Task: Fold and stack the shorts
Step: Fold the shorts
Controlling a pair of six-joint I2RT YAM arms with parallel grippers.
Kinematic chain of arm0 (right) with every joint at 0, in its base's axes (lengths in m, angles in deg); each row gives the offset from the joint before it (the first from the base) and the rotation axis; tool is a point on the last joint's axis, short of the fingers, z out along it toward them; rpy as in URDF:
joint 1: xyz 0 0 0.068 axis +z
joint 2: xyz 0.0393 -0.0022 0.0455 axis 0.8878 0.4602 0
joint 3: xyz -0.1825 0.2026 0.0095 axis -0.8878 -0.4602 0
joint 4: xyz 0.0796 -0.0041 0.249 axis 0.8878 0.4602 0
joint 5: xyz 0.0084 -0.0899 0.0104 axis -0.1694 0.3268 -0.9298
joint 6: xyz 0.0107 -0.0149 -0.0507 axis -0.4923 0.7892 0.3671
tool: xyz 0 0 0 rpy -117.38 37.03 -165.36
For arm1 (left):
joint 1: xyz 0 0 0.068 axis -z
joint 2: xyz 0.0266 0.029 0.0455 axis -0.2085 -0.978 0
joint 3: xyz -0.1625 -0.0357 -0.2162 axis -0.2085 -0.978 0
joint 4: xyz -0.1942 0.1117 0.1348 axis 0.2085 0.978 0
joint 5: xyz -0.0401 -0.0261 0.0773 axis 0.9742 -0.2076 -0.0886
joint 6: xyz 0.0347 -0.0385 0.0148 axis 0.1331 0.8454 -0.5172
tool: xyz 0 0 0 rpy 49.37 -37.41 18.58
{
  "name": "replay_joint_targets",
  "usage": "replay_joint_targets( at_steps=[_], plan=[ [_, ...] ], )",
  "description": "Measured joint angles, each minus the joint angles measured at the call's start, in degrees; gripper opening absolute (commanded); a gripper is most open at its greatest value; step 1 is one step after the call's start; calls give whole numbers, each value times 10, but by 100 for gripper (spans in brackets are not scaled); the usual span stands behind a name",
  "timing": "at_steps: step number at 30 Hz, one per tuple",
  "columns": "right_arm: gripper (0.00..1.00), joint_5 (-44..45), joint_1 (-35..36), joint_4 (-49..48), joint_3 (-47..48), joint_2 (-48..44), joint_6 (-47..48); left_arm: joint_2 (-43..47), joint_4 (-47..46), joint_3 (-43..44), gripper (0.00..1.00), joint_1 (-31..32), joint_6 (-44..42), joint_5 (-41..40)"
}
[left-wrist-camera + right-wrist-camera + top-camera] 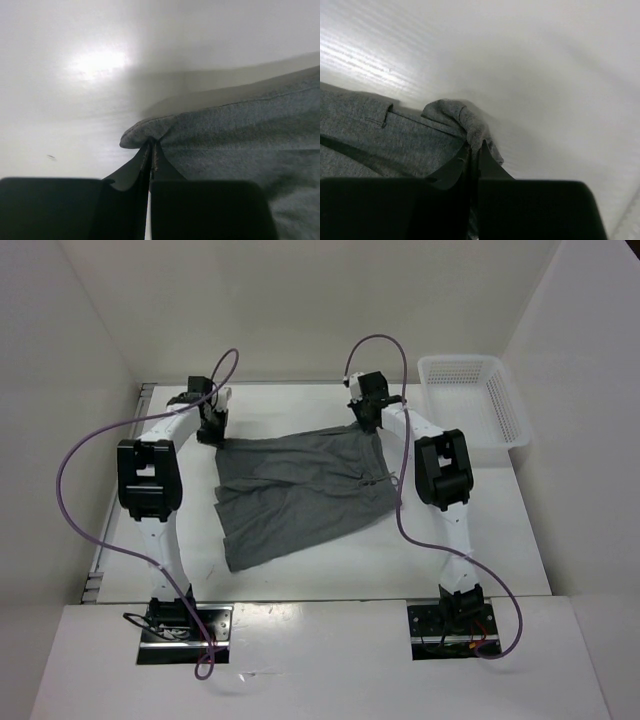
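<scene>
Closely pinched, the left hand (151, 145) has its two dark fingers pressed together on the far-left corner of the shorts (295, 490), with a rounded lip of cloth bulging just past the tips. The right hand (475, 145) is likewise clamped on the far-right corner, where the fabric bunches into a small crumpled fold above the fingers. Between the two, the far edge of the shorts runs almost straight. The cloth is a plain, soft, heathered mid-grey with stitched seams, and a thin cord shows near its right side. It lies spread on the white table (470, 540), its near edge slanting down towards the left, with a few shallow creases. A white mesh basket (460, 359) sits at the far right corner, apart from the shorts.
</scene>
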Motion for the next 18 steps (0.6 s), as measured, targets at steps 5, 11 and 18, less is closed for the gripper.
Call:
replay_joint_targets(
  at_steps=[5,11,18],
  plan=[
    [0,19,0,2,18,-21,-10,27,-4,92,0,9,0,-35],
    [0,-14,0,22,-8,-141,3,196,-47,1,0,49,0,-89],
    [0,-64,2,49,-115,-321,63,351,-25,-184,0,115,-1,-131]
  ],
)
